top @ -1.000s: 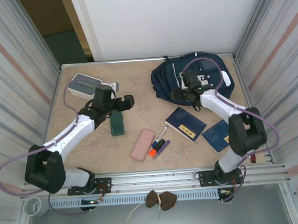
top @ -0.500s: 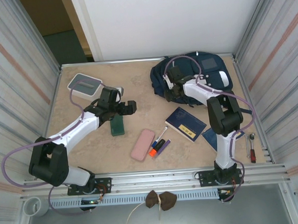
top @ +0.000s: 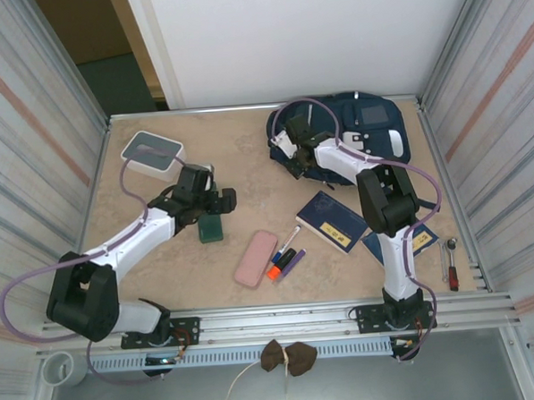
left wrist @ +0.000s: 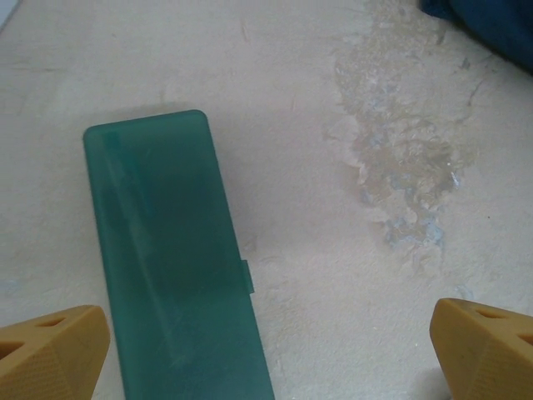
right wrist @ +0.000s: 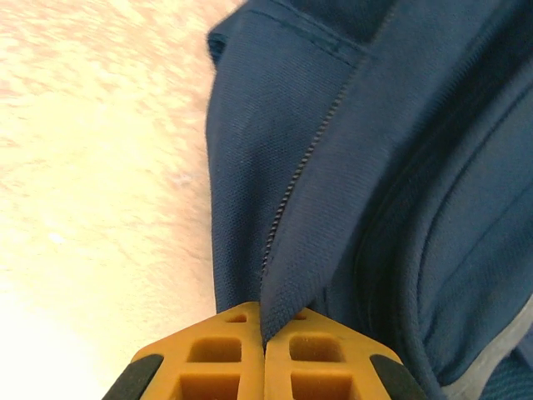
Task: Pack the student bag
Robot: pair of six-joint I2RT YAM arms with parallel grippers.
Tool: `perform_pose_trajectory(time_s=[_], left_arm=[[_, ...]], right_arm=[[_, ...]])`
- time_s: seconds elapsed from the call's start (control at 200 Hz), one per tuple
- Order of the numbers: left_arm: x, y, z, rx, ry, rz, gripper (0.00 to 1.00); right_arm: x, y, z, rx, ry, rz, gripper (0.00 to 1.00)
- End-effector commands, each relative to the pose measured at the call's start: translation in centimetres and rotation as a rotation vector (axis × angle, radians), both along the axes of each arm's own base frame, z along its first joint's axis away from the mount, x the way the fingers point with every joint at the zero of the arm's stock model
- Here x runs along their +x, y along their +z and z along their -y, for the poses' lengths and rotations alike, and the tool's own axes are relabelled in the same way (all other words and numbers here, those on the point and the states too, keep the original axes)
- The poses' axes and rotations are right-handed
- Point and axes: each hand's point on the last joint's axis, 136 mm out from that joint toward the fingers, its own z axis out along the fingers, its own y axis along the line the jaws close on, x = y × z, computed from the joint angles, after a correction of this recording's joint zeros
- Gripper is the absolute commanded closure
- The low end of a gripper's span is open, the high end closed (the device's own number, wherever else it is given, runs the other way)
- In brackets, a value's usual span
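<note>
a: where's the student bag (top: 371,127)?

b: at the far right corner of the table (top: 247,165), lying flat, its grey square patch facing up.

a: and the right gripper (top: 293,154)?

b: at the bag's near-left edge. on its wrist camera the right gripper (right wrist: 265,350) has its yellow fingers pressed together on a fold of the navy fabric (right wrist: 400,167) — the fold runs down beside a zipper line and ends right in the seam between them.

a: the left one?

b: the left gripper (top: 215,203) hangs over the far end of a green case (top: 211,226), jaws spread wide and holding nothing. from its own camera the left gripper (left wrist: 268,350) has the green case (left wrist: 175,267) between its tips — both tips are over bare table.

a: anything else lying out?

b: a pink case (top: 256,258) and a blue notebook (top: 333,221) nearer the arms, and a white-and-grey box (top: 153,153) far left.
</note>
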Motion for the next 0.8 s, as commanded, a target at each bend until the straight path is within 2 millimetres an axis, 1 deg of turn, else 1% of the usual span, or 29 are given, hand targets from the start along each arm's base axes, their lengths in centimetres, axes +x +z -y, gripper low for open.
perform_pose_trajectory(time_s=[0.0,0.09,0.271,0.336,0.391,0.441,0.481,0.531,0.551,0.586,0.641,0.676,0.731,0.771,0.792], left_arm=[[-0.4,0.9,-1.1,0.016,0.048,0.032,0.01],[-0.7,1.2,-1.5,0.010,0.064,0.043,0.01],[-1.5,1.5,-1.9,-0.014,0.089,0.053,0.01],[-1.7,1.7,-1.9,-0.024,0.089,0.056,0.01],[-1.9,1.8,-1.9,-0.034,0.088,0.057,0.01],[-2.0,1.9,-1.8,-0.044,0.083,0.057,0.01],[-2.1,1.9,-1.7,-0.052,0.081,0.055,0.01],[-2.1,2.0,-1.4,-0.065,0.074,0.053,0.01],[-2.1,2.0,-1.3,-0.071,0.069,0.051,0.01],[-2.1,2.1,-1.0,-0.081,0.061,0.049,0.01],[-2.1,2.3,-0.6,-0.103,0.049,0.049,0.01],[-2.0,2.4,-0.3,-0.115,0.042,0.050,0.01],[-2.0,2.7,0.3,-0.140,0.026,0.054,0.01],[-2.0,2.9,0.7,-0.152,0.013,0.055,0.01],[-2.0,2.9,0.9,-0.159,0.008,0.056,0.01]], right_arm=[[0.0,1.7,-5.1,0.026,0.247,0.076,1.00],[-0.4,2.5,-7.0,0.046,0.333,0.092,1.00],[-1.9,3.5,-10.7,0.051,0.475,0.093,1.00],[-2.4,3.8,-11.6,0.060,0.507,0.088,1.00],[-2.6,4.2,-11.9,0.064,0.521,0.085,1.00],[-2.8,4.5,-12.0,0.058,0.524,0.085,0.97],[-2.9,4.9,-11.9,0.057,0.516,0.085,0.92],[-3.1,5.7,-11.5,0.083,0.491,0.071,0.83],[-3.3,6.0,-11.4,0.103,0.478,0.061,0.78],[-3.5,6.9,-11.0,0.144,0.448,0.046,0.70],[-3.9,8.8,-10.1,0.214,0.377,0.041,0.58],[-4.1,9.7,-9.3,0.247,0.326,0.038,0.51],[-4.5,11.2,-7.5,0.300,0.206,0.029,0.42],[-4.7,12.2,-5.8,0.351,0.079,0.015,0.38],[-4.9,12.3,-4.8,0.370,0.012,0.002,0.37]])
